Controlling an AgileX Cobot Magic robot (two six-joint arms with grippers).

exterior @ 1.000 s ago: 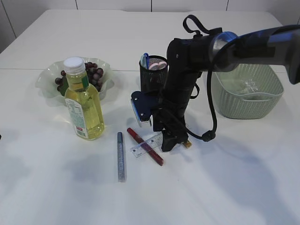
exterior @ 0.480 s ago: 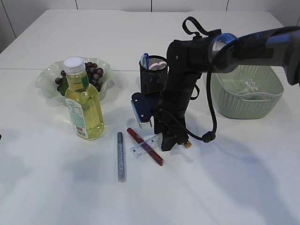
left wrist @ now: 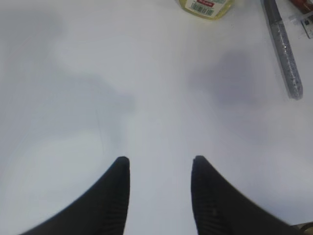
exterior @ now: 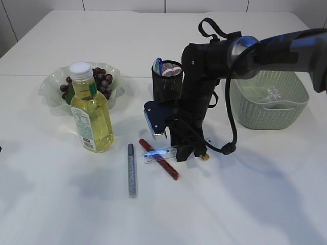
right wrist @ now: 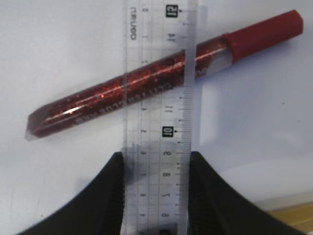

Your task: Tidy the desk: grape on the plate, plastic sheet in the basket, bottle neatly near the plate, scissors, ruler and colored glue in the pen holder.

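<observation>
My right tool [right wrist: 155, 164] grips the clear ruler [right wrist: 159, 88] lying across the red glue stick [right wrist: 146, 78] ahead; left tool [left wrist: 159, 169] half open, empty.

Black arm [exterior: 204, 76] with silver collar, looping cable, tapered black fingers [right wrist: 110, 196].

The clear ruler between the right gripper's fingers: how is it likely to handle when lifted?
The ruler looks thin and flat, so probably light and slightly bendy. Its smooth clear plastic may slip between the right gripper fingers. It lies across the red glitter glue, a round tube that may roll when disturbed.
</observation>
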